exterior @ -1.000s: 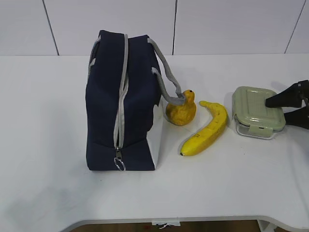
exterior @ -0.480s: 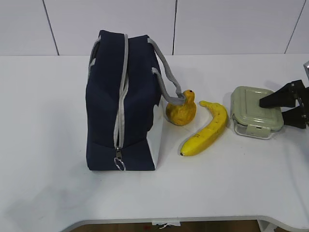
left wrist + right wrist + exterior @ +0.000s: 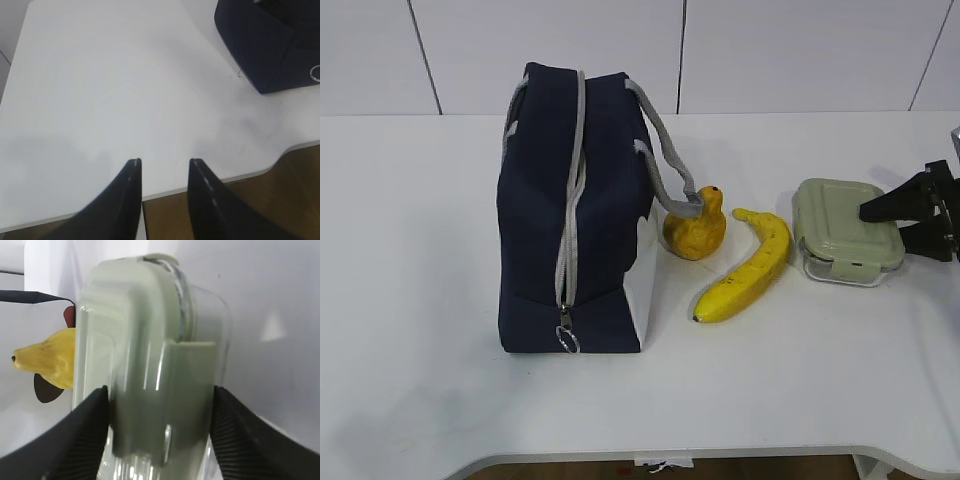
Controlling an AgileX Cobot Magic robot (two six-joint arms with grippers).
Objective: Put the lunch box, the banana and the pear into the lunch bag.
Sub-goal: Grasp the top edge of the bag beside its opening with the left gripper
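At the left of the exterior view the bag [image 3: 575, 215] is being shown standing upright on the white table [image 3: 410, 300], its grey zipper [image 3: 572, 190] running down the near end to a ring pull [image 3: 567, 340] at the bottom, the zipper being seen closed along that end. Grey straps [image 3: 665, 165] are being draped off the bag's right side, and one loop is lying against the pear [image 3: 695, 228], which is sitting just beside the bag's white lower panel, right of centre. Just right of the pear, the banana [image 3: 748, 268] is lying aslant, its upper tip close to the pear and its lower tip pointing toward the lower centre of the frame. The box is resting flat on the table at the right, lid up. At the right edge the right gripper [image 3: 888, 222] is being held at the box's far right end, one finger over the lid and one beside it; in the right wrist view the two fingers [image 3: 80, 440] are being seen on both sides of the box [image 3: 150, 365], closing but not yet gripping it. In the left wrist view the left gripper [image 3: 164, 167] is being held over the table's near edge at the bottom centre, its jaws narrowly apart with nothing between them, while a corner of the bag [image 3: 265, 45] is showing at the upper right.
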